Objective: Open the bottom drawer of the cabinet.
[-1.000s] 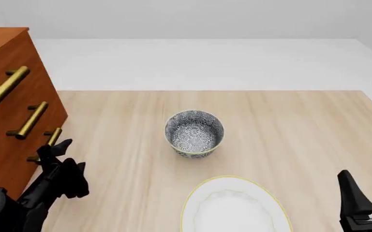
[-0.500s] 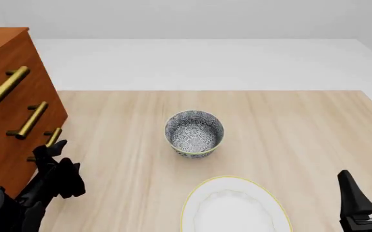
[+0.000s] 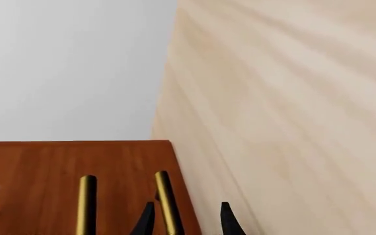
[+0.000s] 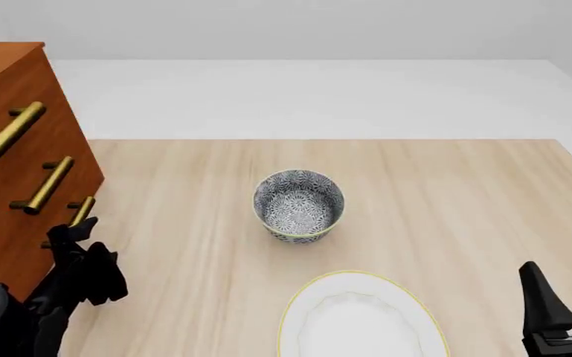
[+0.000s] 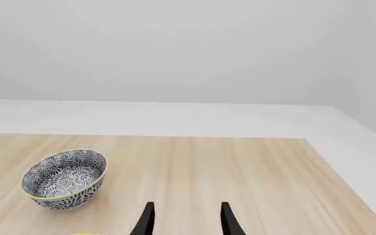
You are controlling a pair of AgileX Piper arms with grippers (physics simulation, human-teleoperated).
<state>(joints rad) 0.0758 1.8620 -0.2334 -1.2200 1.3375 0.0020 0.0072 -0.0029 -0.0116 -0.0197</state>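
Observation:
The cabinet is a tall reddish-brown wooden chest at the table's left edge, with three brass bar handles. The bottom drawer looks flush with the cabinet front. Its brass handle shows just above my left gripper. In the left wrist view that handle runs between the fingertips of my left gripper, close to one finger; the fingers are spread, not clamped. My right gripper is open over the table's near right corner, and in its own wrist view my right gripper holds nothing.
A blue-and-white patterned bowl stands mid-table, also seen as the bowl from the right wrist. A white plate with a yellow rim lies at the near edge. The two upper handles jut out from the cabinet front.
My left gripper has slid left and slightly down toward the cabinet's bottom handle. The right arm, bowl and plate have not moved.

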